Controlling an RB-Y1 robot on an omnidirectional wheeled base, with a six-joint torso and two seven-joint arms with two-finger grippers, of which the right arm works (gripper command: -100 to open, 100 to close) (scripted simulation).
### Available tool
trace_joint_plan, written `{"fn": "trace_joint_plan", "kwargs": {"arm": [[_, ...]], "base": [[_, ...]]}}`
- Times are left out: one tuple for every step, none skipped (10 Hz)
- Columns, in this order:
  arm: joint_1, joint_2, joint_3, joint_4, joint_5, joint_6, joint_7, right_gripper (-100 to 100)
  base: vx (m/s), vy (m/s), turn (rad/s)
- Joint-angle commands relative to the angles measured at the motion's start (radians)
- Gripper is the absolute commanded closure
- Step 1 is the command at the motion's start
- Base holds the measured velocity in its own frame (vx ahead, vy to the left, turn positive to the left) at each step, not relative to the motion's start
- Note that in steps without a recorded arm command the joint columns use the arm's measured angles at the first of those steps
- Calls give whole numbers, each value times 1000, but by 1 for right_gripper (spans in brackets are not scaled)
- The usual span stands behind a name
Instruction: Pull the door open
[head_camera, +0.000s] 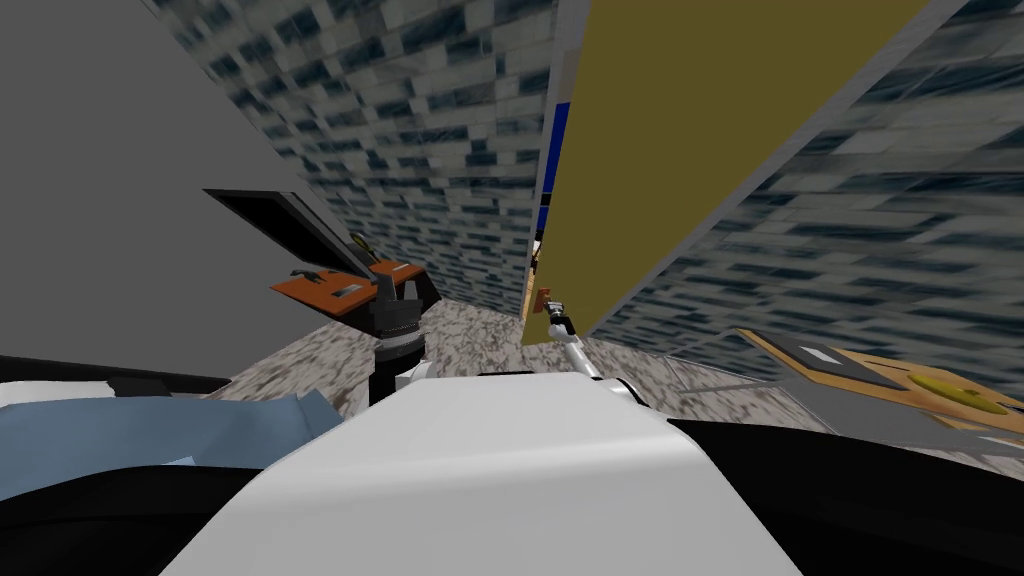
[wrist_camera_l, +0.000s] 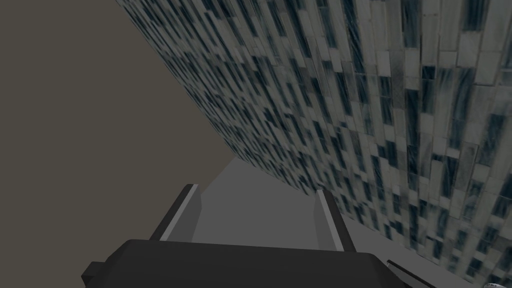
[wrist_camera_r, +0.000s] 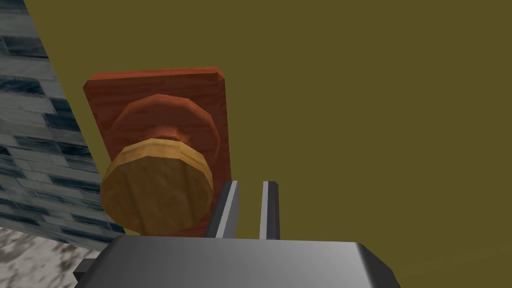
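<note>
The olive-yellow door (head_camera: 700, 150) stands ahead between tiled walls. A thin strip of blue and black (head_camera: 551, 150) shows along its knob-side edge. Its round tan knob (wrist_camera_r: 157, 190) sits on a reddish-brown plate (wrist_camera_r: 200, 95). My right gripper (wrist_camera_r: 248, 207) is beside the knob, next to the plate's edge, close against the door. Its fingers are apart with nothing between them, and the knob is outside them. In the head view the right gripper (head_camera: 557, 313) shows small, just below the plate (head_camera: 543, 298). My left gripper (wrist_camera_l: 255, 210) is raised on my left, open and empty.
Blue-grey tiled walls (head_camera: 430, 130) close in on both sides of the door. An orange-brown fixture (head_camera: 340, 285) with a dark opening stands at the left. A tan wooden top (head_camera: 900, 375) carrying a yellow item lies at the right. The floor (head_camera: 480, 335) is speckled grey.
</note>
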Motion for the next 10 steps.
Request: {"fn": "trace_joint_plan", "kwargs": {"arm": [[16, 14, 20, -28, 4, 0, -2, -100], [24, 13, 43, -38, 7, -12, -13, -100], [28, 12, 55, -44, 8, -18, -19, -100], [32, 11, 68, -50, 9, -25, -25, -100], [37, 11, 80, -55, 10, -32, -31, -100], [41, 10, 92, -61, 11, -38, -36, -100], [44, 9, 103, -66, 13, -44, -42, -100], [48, 9, 115, -71, 14, -50, -47, -100], [48, 9, 115, -71, 14, -50, -47, -100], [48, 9, 115, -71, 14, -50, -47, -100]], "base": [[-140, -125, 66], [-176, -160, 111], [-182, -141, 155], [-139, -86, 87], [-117, -69, 59], [-109, -72, 104], [-107, -71, 72], [-94, -76, 74], [-57, -44, 44], [-23, -3, -3]]}}
